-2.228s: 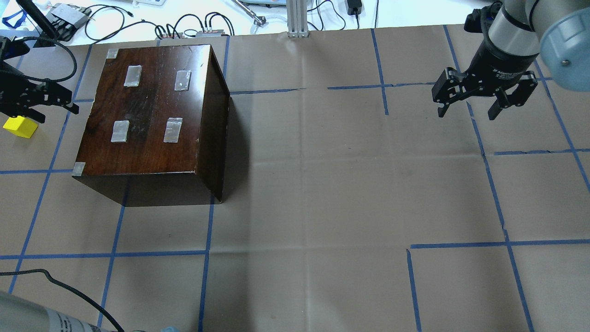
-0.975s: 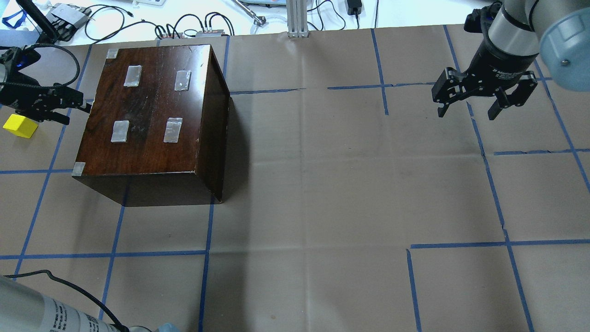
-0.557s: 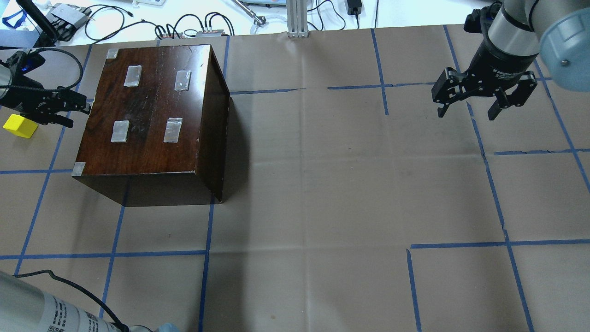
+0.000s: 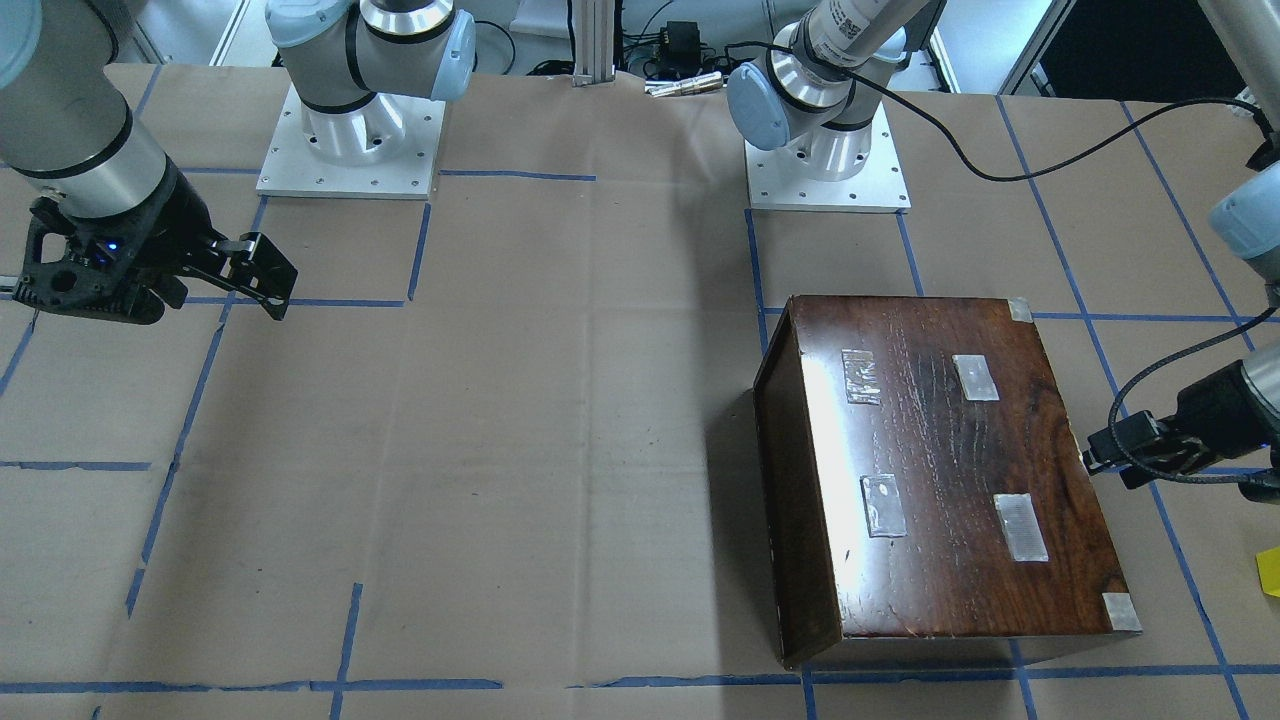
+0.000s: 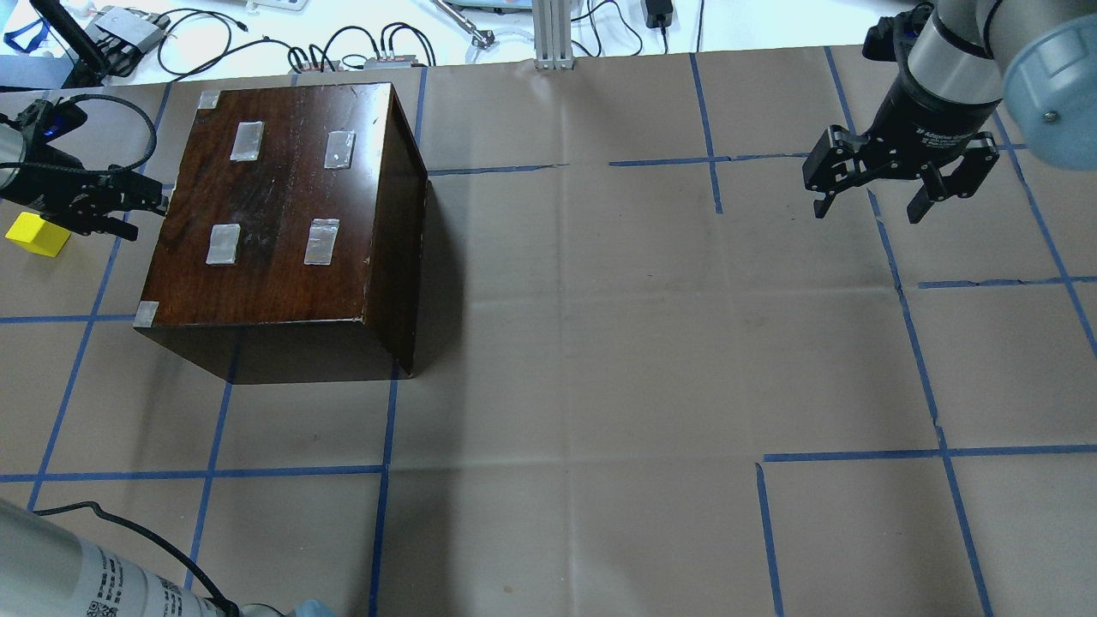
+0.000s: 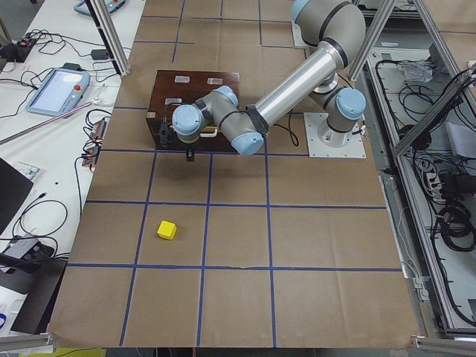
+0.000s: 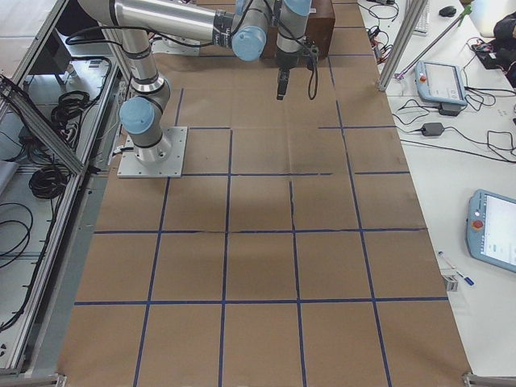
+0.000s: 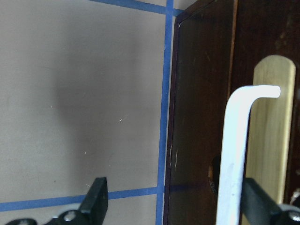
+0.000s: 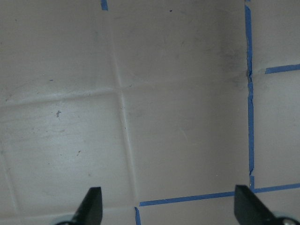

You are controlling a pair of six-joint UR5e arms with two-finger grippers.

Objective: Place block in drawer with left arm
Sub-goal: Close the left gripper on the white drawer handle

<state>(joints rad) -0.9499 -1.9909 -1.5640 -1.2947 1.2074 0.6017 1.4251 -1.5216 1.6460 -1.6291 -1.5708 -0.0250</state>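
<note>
The yellow block (image 5: 37, 234) lies on the paper left of the dark-wood box (image 5: 274, 206); it also shows in the exterior left view (image 6: 166, 230). The drawer (image 8: 201, 117) is shut, and its dark front panel faces my left gripper. My left gripper (image 5: 146, 206) is open and points steeply down, with its fingertips right at that panel. In the left wrist view a white bent handle (image 8: 232, 154) over a brass plate stands between my left gripper's (image 8: 176, 197) fingers. My right gripper (image 5: 868, 212) is open and empty far to the right.
The box top carries silvery tape patches (image 5: 319, 241). A black cable (image 4: 1000, 170) trails to the left wrist. Cables and devices (image 5: 360, 47) lie beyond the table's far edge. Blue tape lines cross the brown paper.
My left gripper has moved down a little beside the box's left face. The block and the right arm have not moved.
</note>
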